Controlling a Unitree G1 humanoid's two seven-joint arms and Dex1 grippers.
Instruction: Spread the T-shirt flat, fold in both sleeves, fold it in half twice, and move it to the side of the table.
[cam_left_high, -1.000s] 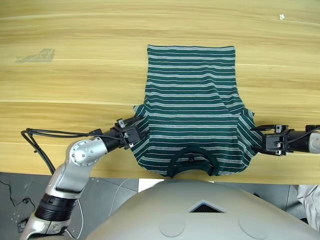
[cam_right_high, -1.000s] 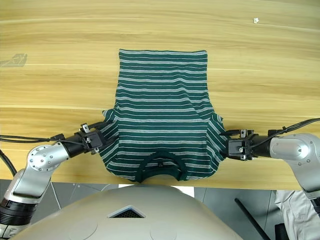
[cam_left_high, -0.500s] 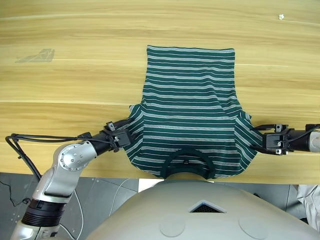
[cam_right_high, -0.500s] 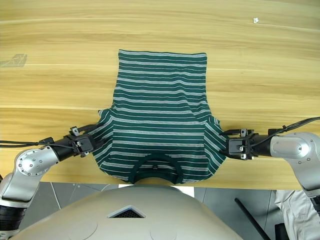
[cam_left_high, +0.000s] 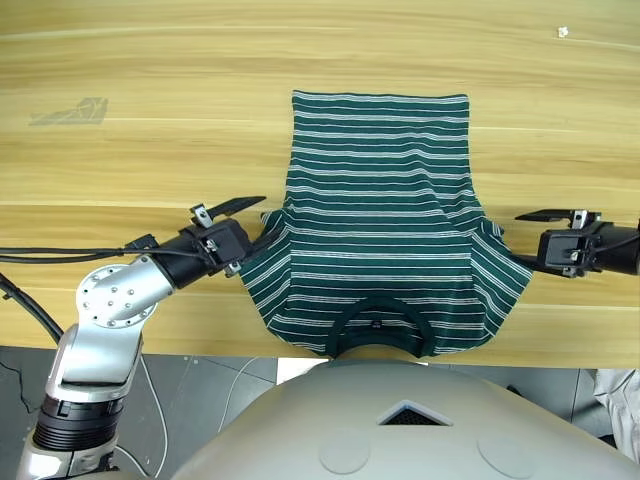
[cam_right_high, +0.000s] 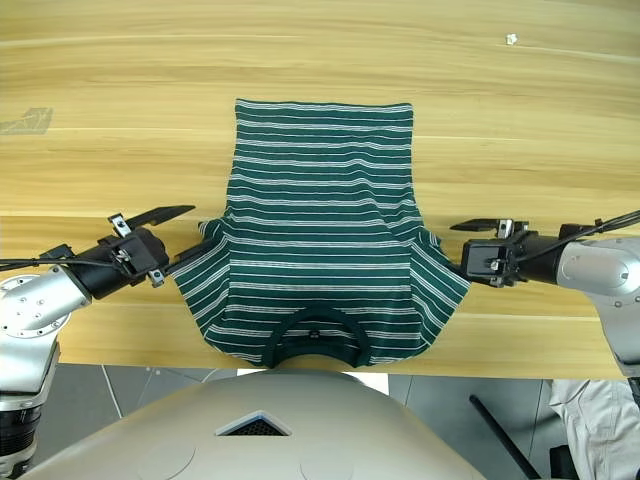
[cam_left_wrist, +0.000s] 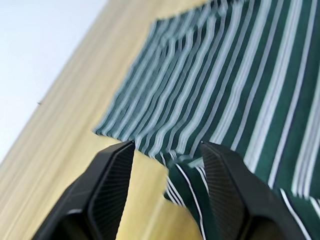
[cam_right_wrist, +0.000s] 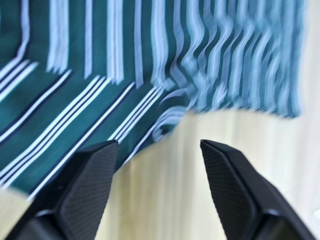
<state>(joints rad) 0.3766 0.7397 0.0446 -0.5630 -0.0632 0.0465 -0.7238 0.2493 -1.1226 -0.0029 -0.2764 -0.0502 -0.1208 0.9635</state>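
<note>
T-shirt (cam_left_high: 378, 210) lay with its collar near the table's (cam_left_high: 150, 150) front edge. Left gripper (cam_left_high: 252, 222) and right gripper (cam_left_high: 520, 240) were partly open, holding nothing, just beside the sleeves. Table surface extended well beyond both.

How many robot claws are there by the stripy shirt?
2. The left gripper, open, is at the T-shirt's left side; the right gripper, open, is at its right side. None seems hidden.

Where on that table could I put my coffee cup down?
Bare table stretches left and right of the T-shirt and beyond its far hem. Crowded: the near edge, where the left gripper and right gripper flank it.
</note>
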